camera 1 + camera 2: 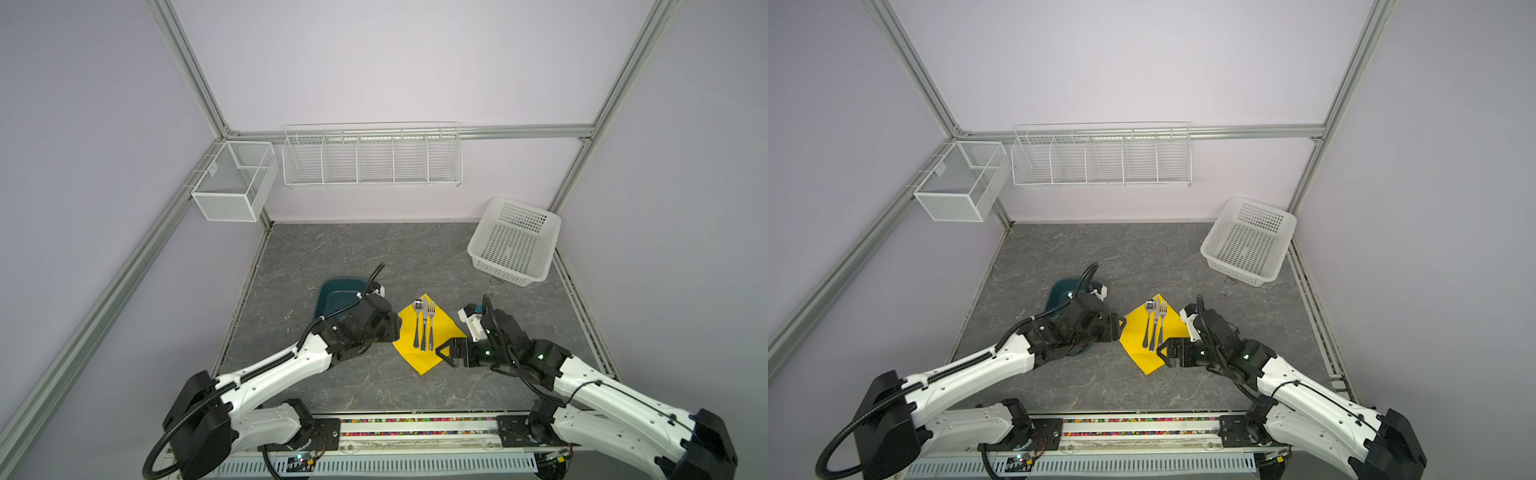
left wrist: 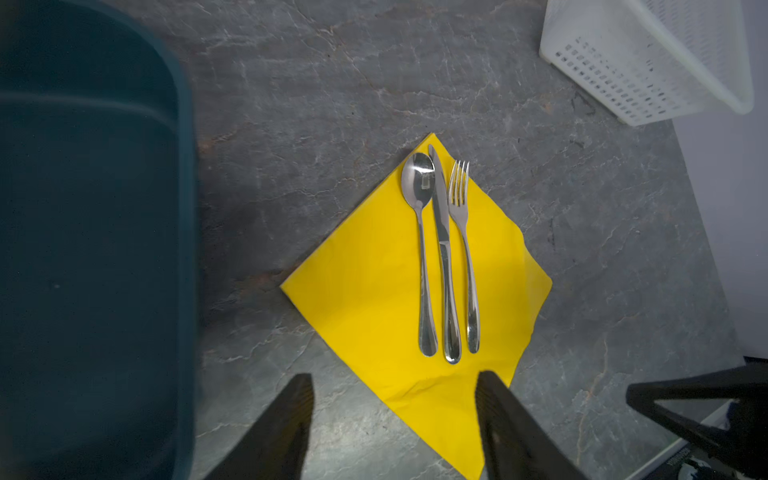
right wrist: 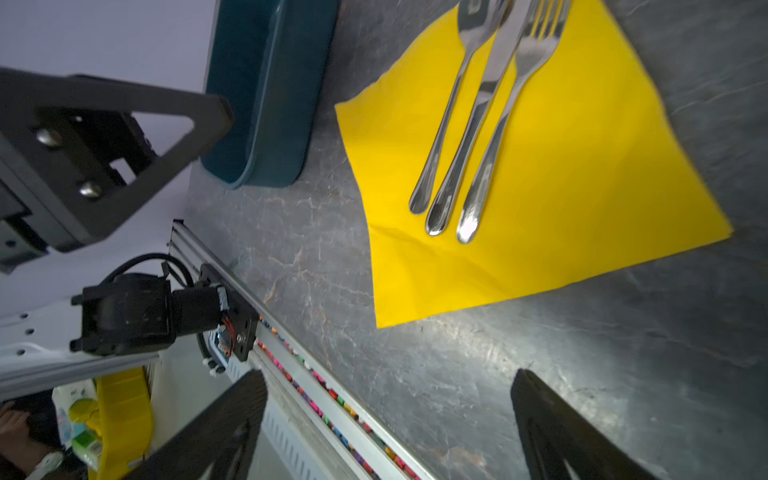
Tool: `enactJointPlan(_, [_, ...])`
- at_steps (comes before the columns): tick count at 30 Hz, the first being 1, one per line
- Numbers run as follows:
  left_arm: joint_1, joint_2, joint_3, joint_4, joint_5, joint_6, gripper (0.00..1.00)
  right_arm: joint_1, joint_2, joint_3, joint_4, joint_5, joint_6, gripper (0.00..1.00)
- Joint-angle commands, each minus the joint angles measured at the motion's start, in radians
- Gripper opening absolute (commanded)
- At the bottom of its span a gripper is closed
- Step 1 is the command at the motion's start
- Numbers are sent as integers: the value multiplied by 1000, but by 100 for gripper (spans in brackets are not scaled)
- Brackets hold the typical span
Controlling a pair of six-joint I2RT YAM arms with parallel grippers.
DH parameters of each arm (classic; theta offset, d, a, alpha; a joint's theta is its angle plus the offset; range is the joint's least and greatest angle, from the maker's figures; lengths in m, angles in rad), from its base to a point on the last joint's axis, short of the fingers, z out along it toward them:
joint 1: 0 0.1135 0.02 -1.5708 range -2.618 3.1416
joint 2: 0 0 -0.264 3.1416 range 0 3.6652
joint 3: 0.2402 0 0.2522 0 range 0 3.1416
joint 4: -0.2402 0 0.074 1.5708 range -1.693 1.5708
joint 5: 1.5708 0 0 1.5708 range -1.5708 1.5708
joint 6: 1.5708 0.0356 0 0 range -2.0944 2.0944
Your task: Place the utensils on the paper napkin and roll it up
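Yellow paper napkin — utensils atop; flat.

Pale lilac walls, grey marbled tabletop

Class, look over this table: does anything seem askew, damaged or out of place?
Little stands out. The spoon, knife and fork lie neatly side by side on the paper napkin. The only flaw is a small crumple in the napkin just beyond the handle ends.
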Motion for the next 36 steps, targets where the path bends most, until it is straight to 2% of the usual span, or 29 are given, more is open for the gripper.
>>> enactJointPlan(1, [7,-89,-44,15,-53,70,73,66,9,-35,15,-16,67,95])
enactJointPlan(3, [7,-122,-51,-6,-56,111,76,110,28,-44,56,-9,84,95])
enactJointPlan(5, [10,-139,-46,-36,-63,128,83,167,47,-52,85,49,110,95])
enactJointPlan(9, [17,-141,-30,-79,-92,112,94,239,93,-74,162,95,163,95])
enactJointPlan(10, [19,-142,-25,-89,-85,110,100,257,103,-79,175,117,172,95])
enactJointPlan(12, [22,-145,-20,-111,-74,112,99,275,133,-97,252,105,198,95])
enactJointPlan(14, [23,-148,-40,-106,-69,107,99,283,185,-137,404,44,254,95])
enactJointPlan(16, [28,-153,-50,-111,-70,99,99,309,230,-154,485,60,303,95])
enactJointPlan(25, [34,-207,-57,-129,-8,111,99,319,388,-92,542,104,306,95])
enactJointPlan(31, [34,-251,-61,-167,-17,101,99,321,486,-76,635,85,327,95])
enactJointPlan(36, [35,-276,-78,-158,-15,86,99,323,503,-74,682,108,340,94])
